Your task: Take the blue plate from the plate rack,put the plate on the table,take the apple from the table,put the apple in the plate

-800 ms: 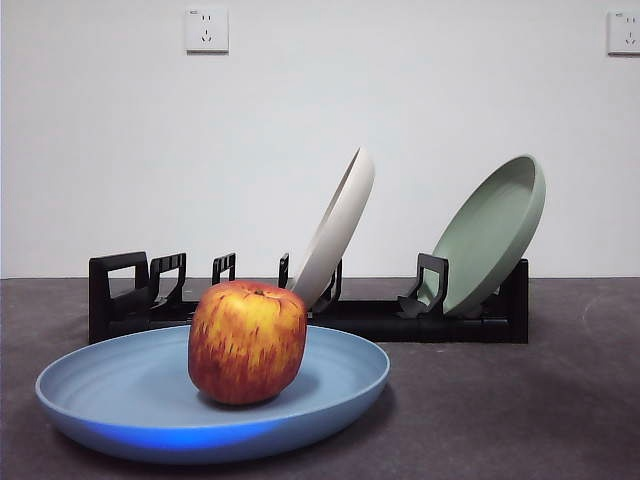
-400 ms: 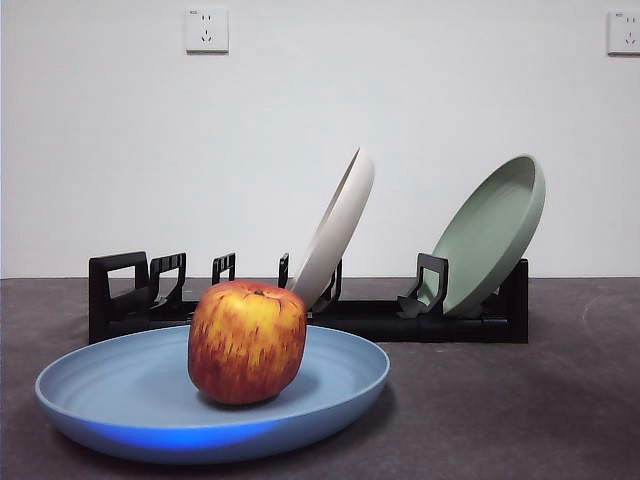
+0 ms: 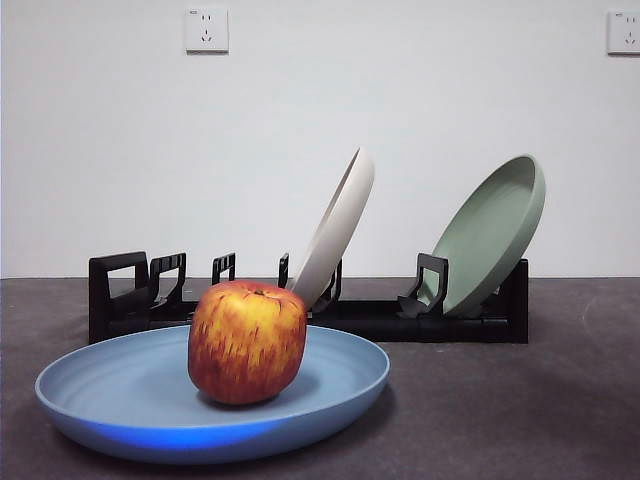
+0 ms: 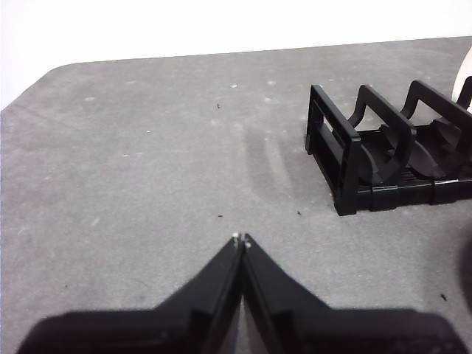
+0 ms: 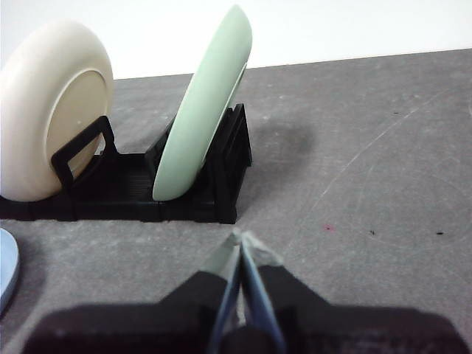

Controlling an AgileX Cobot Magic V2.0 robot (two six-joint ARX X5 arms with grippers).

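On the dark grey counter [image 3: 520, 400], a red-yellow apple [image 3: 247, 342] sits in the round matte blue plate [image 3: 120, 395]; only wrist views show the left claw [image 4: 241, 240] and right claw [image 5: 242, 240], both pinched closed and empty.

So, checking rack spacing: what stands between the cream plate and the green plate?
Only rack prongs; no plate sits between cream plate and green plate, seen in the front view.
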